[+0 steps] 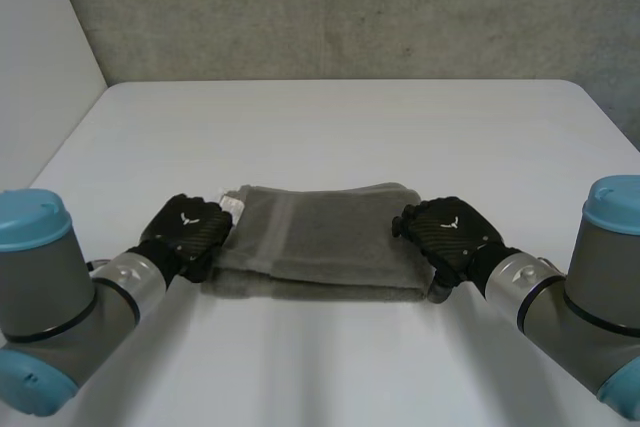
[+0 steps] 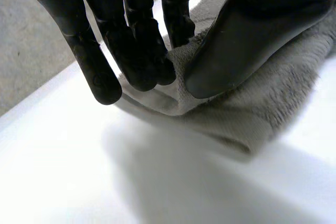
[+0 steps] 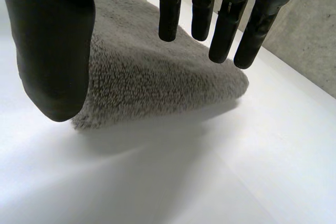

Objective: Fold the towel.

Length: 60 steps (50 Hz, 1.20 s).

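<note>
The grey terry towel (image 1: pixel 320 237) lies folded in layers, flat on the table (image 1: pixel 330 127).

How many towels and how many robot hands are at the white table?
grey fluffy towel: 1
black robot hands: 2, the left hand and the right hand
Total: 3

The head camera looks down from behind and between the arms (image 1: pixel 60 297) across the white table (image 1: pixel 330 127), the grey towel (image 1: pixel 320 237) at lower centre. Each wrist camera peers close along its palm; each shares one towel end with the head view.
</note>
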Available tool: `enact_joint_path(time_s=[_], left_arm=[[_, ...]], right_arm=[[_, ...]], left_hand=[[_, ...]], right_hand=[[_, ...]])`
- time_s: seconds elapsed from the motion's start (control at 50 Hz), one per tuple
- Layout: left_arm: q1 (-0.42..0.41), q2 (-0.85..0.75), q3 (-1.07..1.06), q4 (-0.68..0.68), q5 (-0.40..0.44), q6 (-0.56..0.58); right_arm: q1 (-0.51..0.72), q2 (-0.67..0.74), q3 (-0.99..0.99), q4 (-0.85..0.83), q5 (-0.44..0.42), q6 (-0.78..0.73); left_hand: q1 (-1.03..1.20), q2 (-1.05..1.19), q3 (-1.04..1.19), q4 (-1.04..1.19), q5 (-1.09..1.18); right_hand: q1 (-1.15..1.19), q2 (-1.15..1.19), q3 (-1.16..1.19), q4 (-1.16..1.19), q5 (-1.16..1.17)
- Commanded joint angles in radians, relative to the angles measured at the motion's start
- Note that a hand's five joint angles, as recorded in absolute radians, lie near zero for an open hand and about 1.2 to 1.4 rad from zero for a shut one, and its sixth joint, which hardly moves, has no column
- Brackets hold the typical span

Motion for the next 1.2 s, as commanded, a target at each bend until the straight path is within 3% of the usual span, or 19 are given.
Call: enact_joint_path(time_s=[0.02, 0.14, 0.16, 0.18, 0.2, 0.22, 0.24, 0.28, 0.32, 0.66, 0.7, 0.74, 0.94, 1.02, 1.06, 1.2], left_arm=[[0.012, -0.001, -0.052, 0.001, 0.004, 0.005], [0.004, 0.000, -0.054, 0.001, 0.000, 0.005], [0.001, 0.004, -0.053, 0.001, -0.002, 0.004], [0.001, 0.005, -0.051, -0.001, -0.005, 0.004], [0.001, 0.005, -0.051, -0.001, -0.005, 0.004], [-0.002, 0.005, -0.049, -0.001, -0.006, 0.005], [-0.002, 0.005, -0.049, -0.001, -0.006, 0.005], [-0.003, 0.005, -0.045, -0.002, -0.008, 0.004], [-0.003, 0.005, -0.040, -0.004, -0.008, 0.004], [-0.005, 0.071, -0.033, -0.005, -0.008, -0.009], [-0.005, 0.076, -0.033, -0.005, -0.008, -0.013], [-0.005, 0.083, -0.030, -0.005, -0.006, -0.022], [0.007, 0.117, -0.019, -0.011, -0.008, -0.035], [0.013, 0.137, -0.008, -0.014, -0.008, -0.036], [0.015, 0.160, 0.004, -0.014, -0.008, -0.038], [0.029, 0.220, 0.047, -0.030, -0.008, -0.107]], right_arm=[[-0.003, 0.002, 0.022, -0.030, -0.001, 0.010], [0.000, 0.011, 0.028, -0.062, 0.001, 0.010], [0.000, 0.014, 0.026, -0.070, 0.001, 0.010], [-0.001, 0.017, 0.026, -0.079, 0.001, 0.010], [-0.001, 0.017, 0.026, -0.079, 0.001, 0.010], [-0.001, 0.023, 0.025, -0.091, 0.001, 0.010], [-0.001, 0.023, 0.025, -0.091, 0.001, 0.010], [0.002, 0.045, 0.019, -0.119, 0.002, 0.018], [0.003, 0.052, 0.017, -0.128, 0.002, 0.021], [0.009, 0.089, 0.011, -0.125, 0.001, 0.071], [0.009, 0.094, 0.011, -0.123, -0.002, 0.070], [0.002, 0.089, 0.013, -0.120, -0.001, 0.068], [-0.055, -0.006, 0.048, -0.081, -0.014, 0.057], [-0.140, -0.075, 0.043, -0.019, -0.056, 0.044], [-0.202, -0.133, 0.010, 0.074, -0.129, -0.008], [-0.221, -0.172, -0.156, 0.267, -0.211, -0.087]], left_hand=[[0.144, 0.076, 0.063, 0.040, 0.101], [0.144, 0.076, 0.063, 0.040, 0.101], [0.028, -0.040, -0.053, -0.075, -0.014], [-0.238, -0.305, -0.318, -0.341, -0.280], [-0.240, -0.308, -0.321, -0.344, -0.283], [-0.560, -0.628, -0.641, -0.663, -0.603], [-0.563, -0.631, -0.644, -0.667, -0.606], [-0.862, -0.930, -0.942, -0.965, -0.904], [-0.906, -0.974, -0.987, -1.010, -0.949], [-0.924, -0.992, -1.005, -1.028, -0.967], [-0.924, -0.992, -1.005, -1.028, -0.967], [-0.924, -0.992, -1.005, -1.028, -0.967], [-0.930, -0.998, -1.011, -1.034, -0.973], [-0.933, -1.001, -1.014, -1.037, -0.976], [-0.933, -1.001, -1.014, -1.037, -0.976], [-0.942, -1.010, -1.022, -1.045, -0.984]], right_hand=[[-0.016, -0.010, -0.010, 0.003, 0.027], [-0.004, 0.001, 0.002, 0.015, 0.039], [0.019, 0.025, 0.025, 0.038, 0.062], [0.060, 0.066, 0.066, 0.079, 0.103], [0.060, 0.066, 0.066, 0.080, 0.103], [0.130, 0.136, 0.136, 0.149, 0.173], [0.131, 0.136, 0.137, 0.150, 0.174], [0.323, 0.329, 0.329, 0.343, 0.366], [0.368, 0.374, 0.374, 0.387, 0.411], [0.365, 0.371, 0.371, 0.385, 0.408], [0.436, 0.442, 0.442, 0.455, 0.479], [0.903, 0.909, 0.909, 0.923, 0.946], [0.975, 0.981, 0.981, 0.995, 1.018], [0.975, 0.981, 0.981, 0.995, 1.018], [0.975, 0.981, 0.981, 0.995, 1.018], [0.975, 0.981, 0.981, 0.995, 1.018]])
